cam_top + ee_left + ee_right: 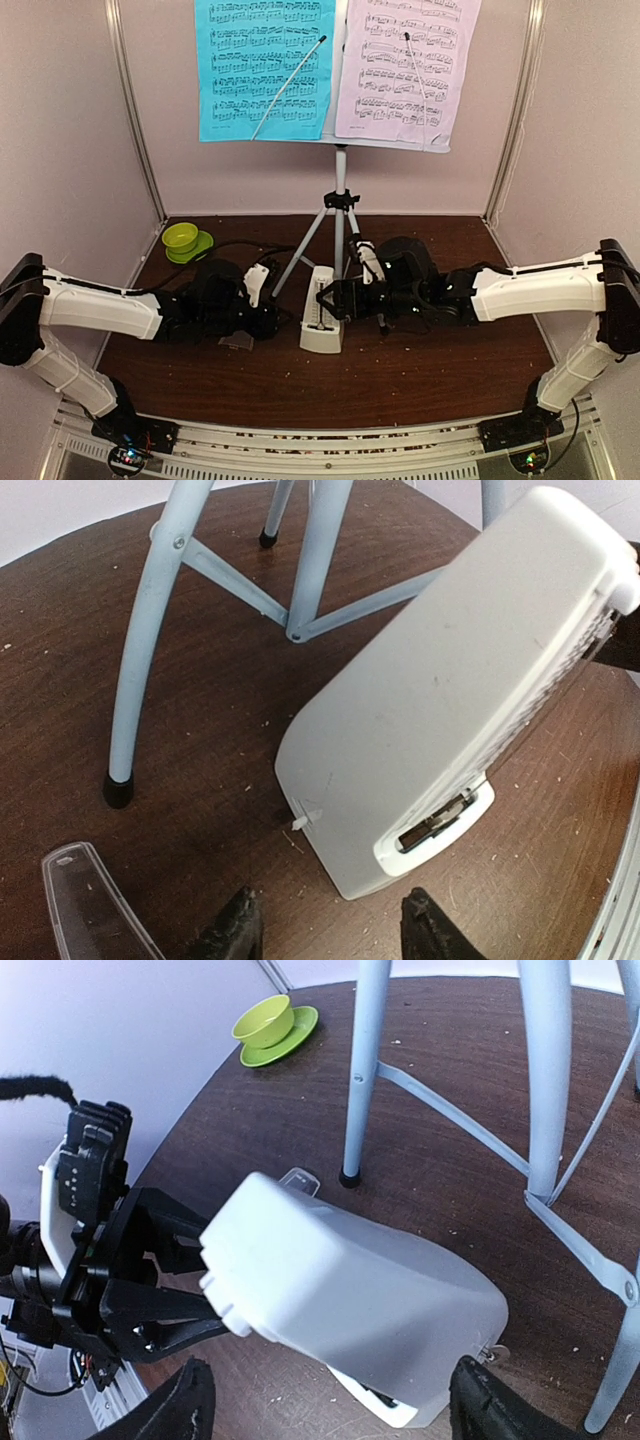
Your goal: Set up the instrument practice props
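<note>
Top external view: the music stand point(341, 170) rises at the back of the dark wood-grain surface point(430, 370). It carries a cyan page point(265, 70) and a lilac page point(408, 70), both printed with black staves of notes. Any wording on them is too small to read. Its tripod point(140, 650) is smooth, pale metal tubing with black rubber feet. Just in front of the tripod stands the metronome point(322, 320), a matte cream pyramid with rounded edges and its scale face uncovered. The clear plastic cover point(85, 900), a rounded, tapering shell, lies flat on the surface to the metronome's left. The left gripper point(330, 930) has its jaws parted over bare wood, close to the metronome's base. The right gripper point(335, 1405) has its jaws spread wide on either side of the metronome, with no contact showing. A glossy lime-green bowl point(265, 1022) sits on its saucer point(262, 1055) near the far left corner.
</note>
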Controlling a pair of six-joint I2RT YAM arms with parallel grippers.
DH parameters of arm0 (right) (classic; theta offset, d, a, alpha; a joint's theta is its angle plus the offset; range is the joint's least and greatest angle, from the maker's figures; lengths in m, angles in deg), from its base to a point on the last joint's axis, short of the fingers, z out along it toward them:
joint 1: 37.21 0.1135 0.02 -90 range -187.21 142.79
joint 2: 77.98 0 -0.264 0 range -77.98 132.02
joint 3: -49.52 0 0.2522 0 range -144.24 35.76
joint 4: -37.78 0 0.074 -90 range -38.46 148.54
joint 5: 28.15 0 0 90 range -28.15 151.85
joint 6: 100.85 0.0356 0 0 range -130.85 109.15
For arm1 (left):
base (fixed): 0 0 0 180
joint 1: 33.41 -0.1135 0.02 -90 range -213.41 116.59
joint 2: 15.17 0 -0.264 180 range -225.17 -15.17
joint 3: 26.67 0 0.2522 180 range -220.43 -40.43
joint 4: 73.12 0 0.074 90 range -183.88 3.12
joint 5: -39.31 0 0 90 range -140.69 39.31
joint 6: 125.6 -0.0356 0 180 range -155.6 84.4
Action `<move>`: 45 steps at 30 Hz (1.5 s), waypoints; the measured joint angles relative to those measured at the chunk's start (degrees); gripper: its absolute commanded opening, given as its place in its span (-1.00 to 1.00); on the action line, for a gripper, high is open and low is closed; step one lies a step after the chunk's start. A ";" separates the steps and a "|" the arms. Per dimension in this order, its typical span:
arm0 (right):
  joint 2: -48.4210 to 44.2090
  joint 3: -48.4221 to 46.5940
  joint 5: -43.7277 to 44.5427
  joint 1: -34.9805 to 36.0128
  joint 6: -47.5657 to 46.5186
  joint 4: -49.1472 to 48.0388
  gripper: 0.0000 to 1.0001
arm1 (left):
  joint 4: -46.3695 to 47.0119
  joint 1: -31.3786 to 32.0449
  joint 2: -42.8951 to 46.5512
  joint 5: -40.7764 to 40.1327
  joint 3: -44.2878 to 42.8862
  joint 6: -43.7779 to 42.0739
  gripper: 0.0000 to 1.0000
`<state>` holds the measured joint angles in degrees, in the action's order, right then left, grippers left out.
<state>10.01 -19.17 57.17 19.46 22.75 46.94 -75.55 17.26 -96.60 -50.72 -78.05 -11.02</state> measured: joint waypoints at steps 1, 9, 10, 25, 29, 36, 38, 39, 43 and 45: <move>0.11 0.00 0.72 0.00 -0.02 0.00 0.58 | -0.13 0.00 0.02 -0.07 0.00 0.00 -0.03; 0.83 1.09 3.69 0.00 -0.57 -4.48 0.57 | -0.98 0.00 0.22 -0.44 0.00 0.00 -0.04; 0.85 1.60 3.69 0.00 -0.70 -5.55 0.56 | -1.01 0.00 0.24 -0.46 0.00 0.00 -0.04; 2.58 2.82 6.05 0.00 -3.23 -8.98 0.31 | -1.66 0.00 0.22 -0.68 -0.20 -0.02 -0.06; 2.60 2.82 6.84 0.28 -3.56 -9.05 0.19 | -2.23 0.00 0.24 -0.68 -0.20 -0.02 -0.06; 2.60 2.82 7.39 0.48 -3.61 -9.73 0.05 | -2.40 0.00 0.24 -0.85 -0.20 -0.02 -0.07; 2.60 2.82 7.45 0.48 -3.65 -9.81 0.00 | -2.38 0.00 0.24 -0.85 -0.20 -0.02 -0.07; 2.60 2.84 7.48 0.48 -3.65 -9.88 -0.03 | -2.38 0.00 0.24 -0.85 -0.20 -0.02 -0.07; 2.56 3.52 7.37 0.48 -3.65 -10.91 -0.06 | -2.38 0.00 0.22 -0.85 -0.22 -0.02 -0.08; 2.45 4.07 7.30 0.48 -3.65 -11.37 -0.06 | -2.38 0.00 0.22 -0.85 -0.22 -0.02 -0.09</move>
<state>12.45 -15.11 64.47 19.94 19.10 35.58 -77.93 17.26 -96.38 -51.57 -78.27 -11.04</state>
